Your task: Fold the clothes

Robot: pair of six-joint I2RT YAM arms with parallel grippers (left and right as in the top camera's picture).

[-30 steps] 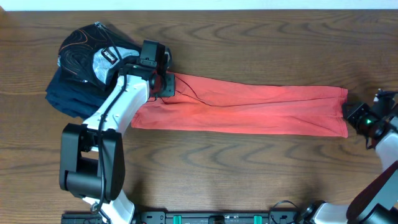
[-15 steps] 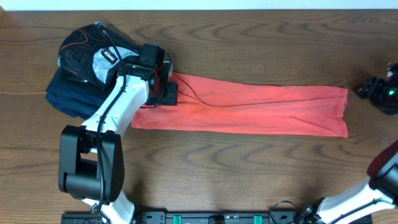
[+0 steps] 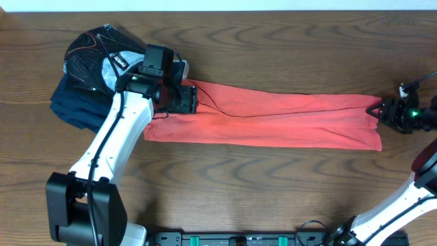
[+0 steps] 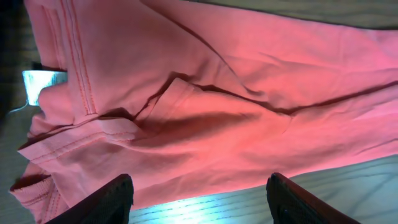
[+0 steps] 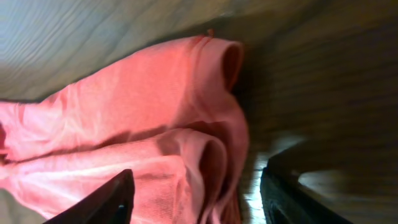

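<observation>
T-shirt (image 3: 273, 119), coral, overhead: long strip on desk (image 3: 273, 41), reaching from left end effector (image 3: 186, 101) to right end effector (image 3: 384, 113); dark garments (image 3: 75, 102) behind the left one.
Left wrist: fingers (image 4: 109, 202) spread, empty, wrinkled shirt just ahead.
Right wrist: fingers (image 5: 115, 199) wide apart, shirt's rolled edge between them, unclamped.

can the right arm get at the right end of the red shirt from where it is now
Probably yes: the right gripper sits open right at the folded right edge of the shirt, and nothing seems to lie between them.
</observation>
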